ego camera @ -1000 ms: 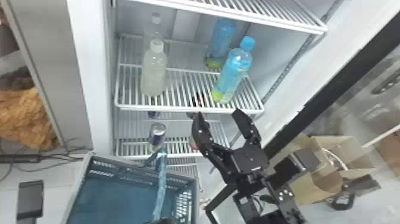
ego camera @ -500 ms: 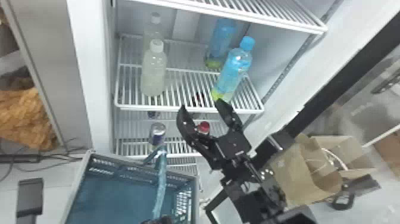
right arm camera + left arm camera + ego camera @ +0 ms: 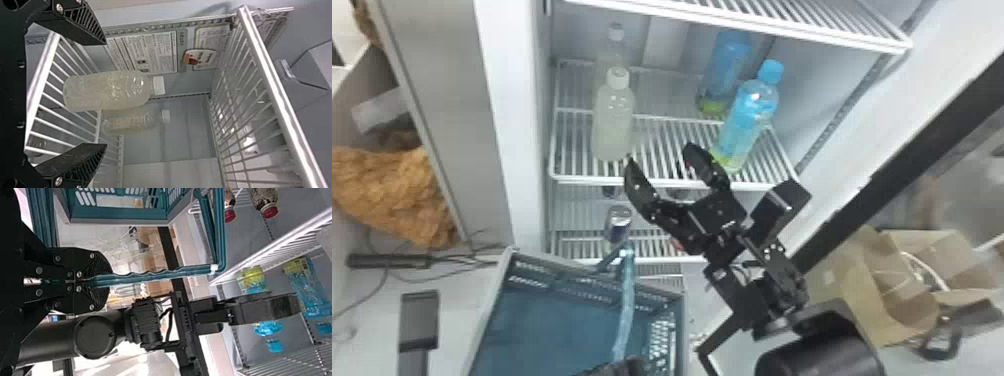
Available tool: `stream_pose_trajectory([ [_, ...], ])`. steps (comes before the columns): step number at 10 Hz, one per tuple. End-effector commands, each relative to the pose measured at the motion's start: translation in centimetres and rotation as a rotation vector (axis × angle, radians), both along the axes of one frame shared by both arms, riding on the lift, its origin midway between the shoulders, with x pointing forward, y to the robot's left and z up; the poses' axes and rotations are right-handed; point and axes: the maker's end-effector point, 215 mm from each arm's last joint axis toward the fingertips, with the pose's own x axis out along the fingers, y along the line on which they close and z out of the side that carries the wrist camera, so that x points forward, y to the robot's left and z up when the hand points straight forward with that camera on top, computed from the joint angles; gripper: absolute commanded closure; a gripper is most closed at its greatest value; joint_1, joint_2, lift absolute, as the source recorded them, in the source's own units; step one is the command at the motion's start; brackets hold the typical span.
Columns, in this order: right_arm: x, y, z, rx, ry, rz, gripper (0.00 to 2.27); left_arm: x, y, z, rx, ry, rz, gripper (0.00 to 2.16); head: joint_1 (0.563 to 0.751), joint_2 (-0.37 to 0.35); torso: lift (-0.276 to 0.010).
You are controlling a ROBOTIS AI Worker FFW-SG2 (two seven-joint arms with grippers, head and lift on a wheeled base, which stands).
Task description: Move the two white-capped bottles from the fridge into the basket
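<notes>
Across the bottle shelf (image 3: 582, 178), a strip of open wire grid separates the two white-capped bottles, on the shelf's left side, from the two blue bottles (image 3: 752, 112) on its right. The shelf's front edge is a straight white rail; the upper shelf (image 3: 732, 24) overhangs it, with headroom over the front white cap. A fridge wall (image 3: 519, 125) bounds the shelf on the left. Before the shelf's front edge is the right gripper (image 3: 659, 156), its fingers spread wide and holding nothing; one fingertip appears near the base of the front white-capped bottle (image 3: 613, 122). Lower than the shelf and to its left, the left gripper (image 3: 622, 367) is clenched on the handle (image 3: 627, 315) of the blue-green basket (image 3: 507, 265). The front white-capped bottle stands upright on the shelf, see-through, rounded at the shoulder, and filled with pale, cloudy liquid. The rear white-capped bottle (image 3: 616, 33), of similar form, stands behind it, farther from the shelf's front edge. Beneath the shelf, a can (image 3: 618, 220) stands on a lower rack (image 3: 652, 245).
</notes>
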Motion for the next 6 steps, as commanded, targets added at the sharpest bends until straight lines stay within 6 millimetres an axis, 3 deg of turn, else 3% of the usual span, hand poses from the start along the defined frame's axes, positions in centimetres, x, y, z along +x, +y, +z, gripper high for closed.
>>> stream_pose_trajectory([
  [1, 1.0, 0.5, 0.3, -0.012, -0.011, 0.007, 0.11, 0.1, 0.0, 0.0, -0.001, 0.0, 0.004, 1.19, 0.695, -0.261, 0.0],
  [6, 4.3, 2.5, -0.7, -0.065, -0.011, 0.045, 0.1, 0.0, -0.1, 0.1, -0.005, 0.001, 0.001, 1.19, 0.695, -0.218, 0.0],
])
